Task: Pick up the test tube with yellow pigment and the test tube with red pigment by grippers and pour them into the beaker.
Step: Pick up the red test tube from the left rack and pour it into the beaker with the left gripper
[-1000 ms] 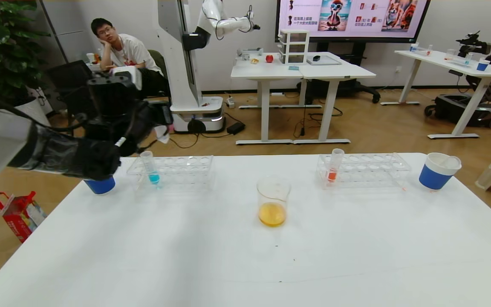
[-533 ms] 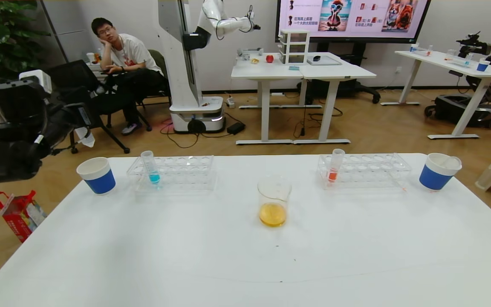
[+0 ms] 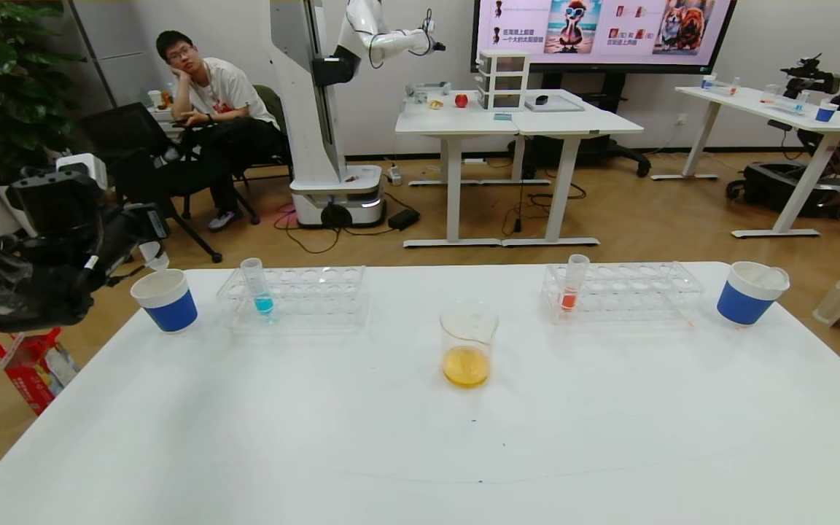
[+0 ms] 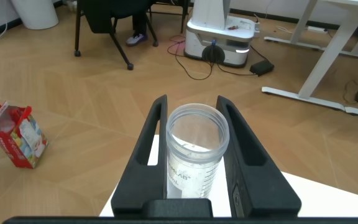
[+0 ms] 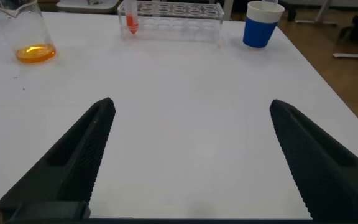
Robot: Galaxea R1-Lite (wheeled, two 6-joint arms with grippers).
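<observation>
Wood-plank floor (image 3: 631, 211), white height-adjustable desks (image 3: 515, 120) along a pale wall, large wall screen (image 3: 602, 29), black office chair (image 3: 135, 146), leafy potted plant (image 3: 4, 73), seated man (image 3: 208, 95) resting head on hand

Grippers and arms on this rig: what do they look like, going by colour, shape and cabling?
The left gripper has two flat, matte black fingers that taper toward the tips. In the head view its arm is bulky and black, with a boxy black block topped by a small white box, a white label on the wrist and a thin cable alongside. The right gripper has wide, black, wedge-shaped fingers with ribbed inner faces.
</observation>
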